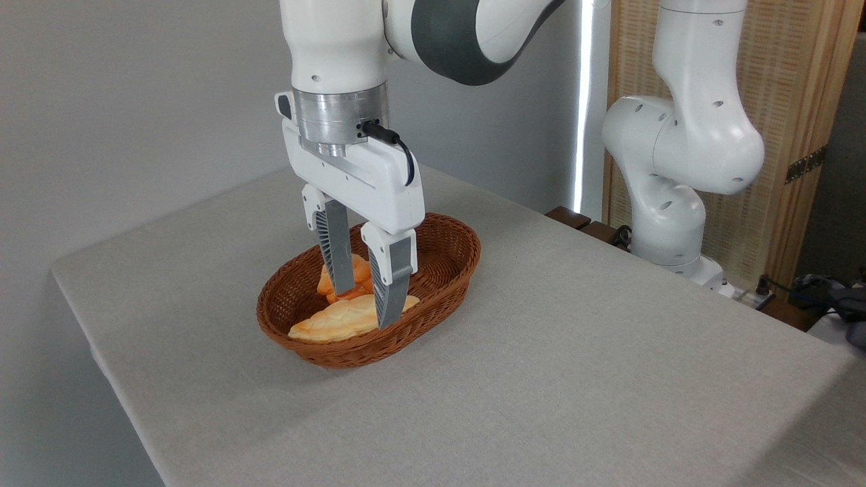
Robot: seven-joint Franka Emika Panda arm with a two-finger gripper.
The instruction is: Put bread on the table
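**Bread still in the basket: centre before you close**

The bread (353, 276) sits in the wicker basket (446, 260), behind the pale ridged loaf (335, 322). Your fingers (336, 253) hang spread above the basket, not visibly clamped. Keep the near finger off the loaf, close gently, then lift straight up before moving to bare desk (575, 352).

No readable text, labels, brand marks, numbers or signs anywhere in view. Arm casing plain white, no legible print.
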